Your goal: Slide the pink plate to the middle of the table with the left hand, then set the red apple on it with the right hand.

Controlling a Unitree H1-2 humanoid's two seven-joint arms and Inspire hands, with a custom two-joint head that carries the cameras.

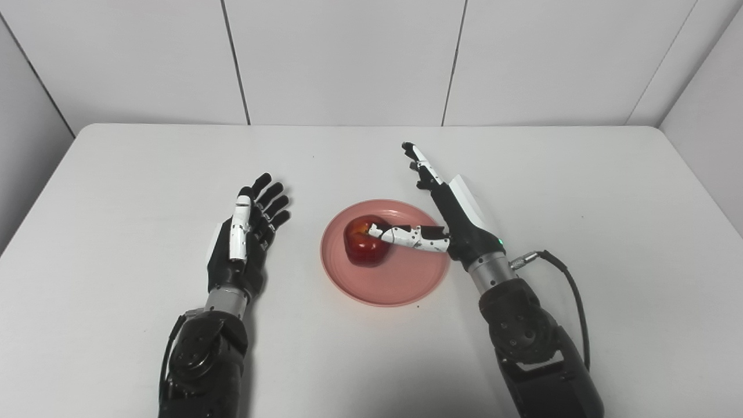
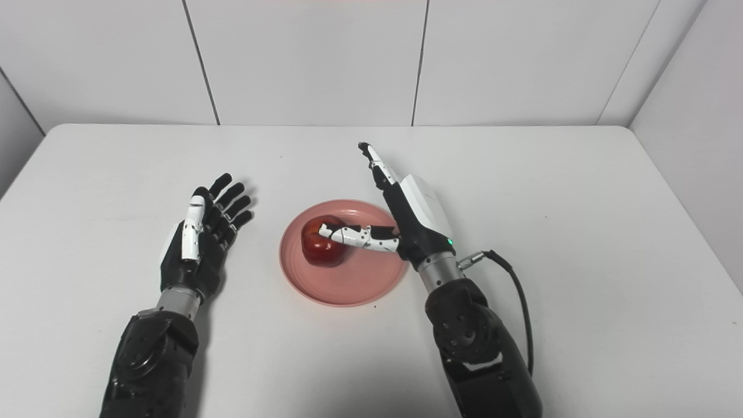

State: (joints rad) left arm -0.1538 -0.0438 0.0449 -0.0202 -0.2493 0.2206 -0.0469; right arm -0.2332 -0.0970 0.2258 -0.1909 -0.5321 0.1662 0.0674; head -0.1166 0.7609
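The pink plate (image 1: 400, 278) lies near the middle of the white table. The red apple (image 1: 364, 242) sits on its left part. My right hand (image 1: 447, 209) is open at the plate's right rim, fingers stretched out toward the far side and thumb reaching over the plate to the apple's top; I cannot tell if the thumb touches it. My left hand (image 1: 246, 232) is open and empty, palm facing the plate, resting on the table left of the plate and apart from it.
The white table (image 1: 580, 191) is bounded by white wall panels behind and at both sides. A black cable (image 1: 572, 290) loops off my right wrist over the table.
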